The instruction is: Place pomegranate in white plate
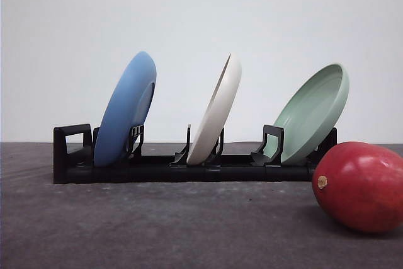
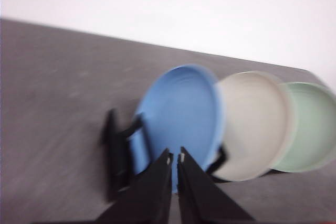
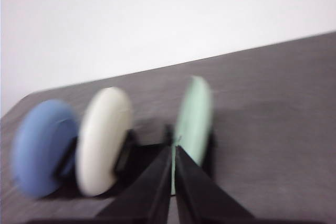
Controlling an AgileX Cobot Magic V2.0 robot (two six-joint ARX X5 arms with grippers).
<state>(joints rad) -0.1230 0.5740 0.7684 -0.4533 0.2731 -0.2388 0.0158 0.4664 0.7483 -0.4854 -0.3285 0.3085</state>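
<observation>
The pomegranate (image 1: 362, 186) lies on the dark table at the near right, red with a small pale nub on its left side. Standing on edge in the middle slot of a black rack (image 1: 157, 168) is the white plate (image 1: 217, 113), also seen as the white plate (image 2: 251, 124) and the white plate (image 3: 102, 139). My left gripper (image 2: 174, 157) is shut, with nothing in it, in front of the blue plate (image 2: 181, 119). The right gripper (image 3: 173, 148) is shut too, before the pale green plate (image 3: 193, 119). Both wrist views are blurred.
A blue plate (image 1: 126, 110) leans in the rack's left slot and a pale green plate (image 1: 313, 113) in its right slot. Dark table surface (image 1: 157, 231) stretches in front of the rack. A plain white wall stands behind.
</observation>
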